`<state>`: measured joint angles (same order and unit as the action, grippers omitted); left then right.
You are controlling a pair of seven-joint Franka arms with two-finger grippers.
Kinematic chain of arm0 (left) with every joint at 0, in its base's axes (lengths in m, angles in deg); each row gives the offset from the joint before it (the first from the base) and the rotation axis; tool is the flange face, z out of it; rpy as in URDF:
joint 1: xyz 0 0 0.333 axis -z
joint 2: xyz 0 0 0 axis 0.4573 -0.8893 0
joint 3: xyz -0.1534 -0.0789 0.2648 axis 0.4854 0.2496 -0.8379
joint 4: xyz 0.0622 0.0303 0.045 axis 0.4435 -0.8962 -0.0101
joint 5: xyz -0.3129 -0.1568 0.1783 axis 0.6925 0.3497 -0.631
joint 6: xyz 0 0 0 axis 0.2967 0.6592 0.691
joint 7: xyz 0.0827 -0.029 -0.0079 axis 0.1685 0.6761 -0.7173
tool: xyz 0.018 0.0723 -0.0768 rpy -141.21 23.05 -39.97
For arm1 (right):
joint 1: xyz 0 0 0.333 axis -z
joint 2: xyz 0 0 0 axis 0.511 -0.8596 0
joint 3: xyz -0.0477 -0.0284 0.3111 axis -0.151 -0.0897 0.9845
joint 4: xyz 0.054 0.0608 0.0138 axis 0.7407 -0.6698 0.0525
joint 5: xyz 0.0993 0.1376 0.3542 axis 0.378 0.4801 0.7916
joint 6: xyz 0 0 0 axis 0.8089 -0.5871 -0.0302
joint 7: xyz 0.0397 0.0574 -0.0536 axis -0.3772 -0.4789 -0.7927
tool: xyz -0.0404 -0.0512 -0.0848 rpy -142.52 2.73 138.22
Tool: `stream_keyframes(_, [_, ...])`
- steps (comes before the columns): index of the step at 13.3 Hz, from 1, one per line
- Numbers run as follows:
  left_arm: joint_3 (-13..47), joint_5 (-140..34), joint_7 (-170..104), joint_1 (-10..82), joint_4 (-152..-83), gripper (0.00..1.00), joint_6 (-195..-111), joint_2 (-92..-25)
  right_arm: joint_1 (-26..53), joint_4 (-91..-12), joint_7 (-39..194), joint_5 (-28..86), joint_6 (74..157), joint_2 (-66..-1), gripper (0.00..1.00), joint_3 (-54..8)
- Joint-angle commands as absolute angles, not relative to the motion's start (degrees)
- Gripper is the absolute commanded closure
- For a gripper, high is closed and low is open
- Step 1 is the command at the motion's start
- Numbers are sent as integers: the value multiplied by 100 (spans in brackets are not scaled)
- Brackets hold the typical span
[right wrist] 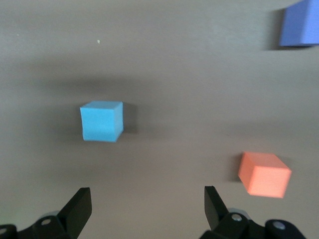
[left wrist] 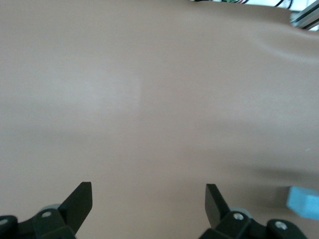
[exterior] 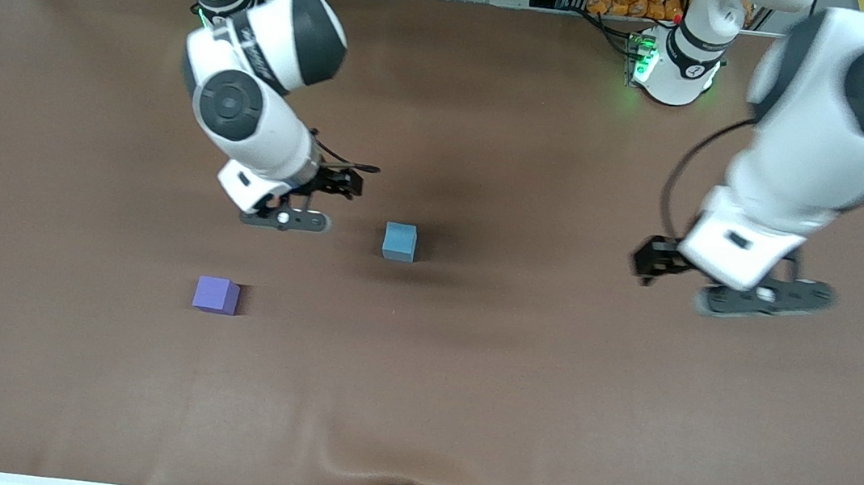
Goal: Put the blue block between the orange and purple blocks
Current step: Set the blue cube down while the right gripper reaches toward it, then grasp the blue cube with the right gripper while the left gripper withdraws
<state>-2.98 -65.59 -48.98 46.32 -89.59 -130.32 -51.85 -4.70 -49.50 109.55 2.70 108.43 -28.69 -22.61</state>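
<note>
The sky-blue block [exterior: 400,240] [right wrist: 101,121] sits near the middle of the brown table. The purple block [exterior: 216,295] [right wrist: 300,25] lies nearer the front camera, toward the right arm's end. In the right wrist view the orange block [right wrist: 264,174] shows beside the blue one; in the front view the right arm's hand hides it. My right gripper [exterior: 288,218] [right wrist: 148,201] hovers open and empty over the table around the orange block. My left gripper [exterior: 759,296] [left wrist: 148,199] hangs open and empty over bare cloth toward the left arm's end, with a corner of the blue block [left wrist: 305,201] in its view.
A brown cloth [exterior: 514,382] covers the whole table, with a ripple near its front edge. The arm bases and cables stand along the table's back edge.
</note>
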Motion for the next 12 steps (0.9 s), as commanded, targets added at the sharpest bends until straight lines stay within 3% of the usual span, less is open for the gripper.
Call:
stream_keyframes(1, [-194, -6626, -4395, 4174, -9198, 0, -12852, -4926, -688, -4945, 11132, 366, 11439, -3313, 0, -2338])
stream_keyframes(4, [-167, -6635, -4227, 3716, -9688, 0, -12754, -4514, -1241, -4945, 12202, 314, 12124, -3909, 0, -2347])
stream_keyframes(7, [-176, -6573, -3631, 3434, -10619, 0, -13298, -3942, -1541, -4954, 12539, 296, 13038, -4543, 0, -2347])
stream_keyframes(12, [-167, -6565, -3278, 3179, -11280, 0, -13563, -3528, -1691, -4972, 12513, 252, 13349, -4747, 0, -2364])
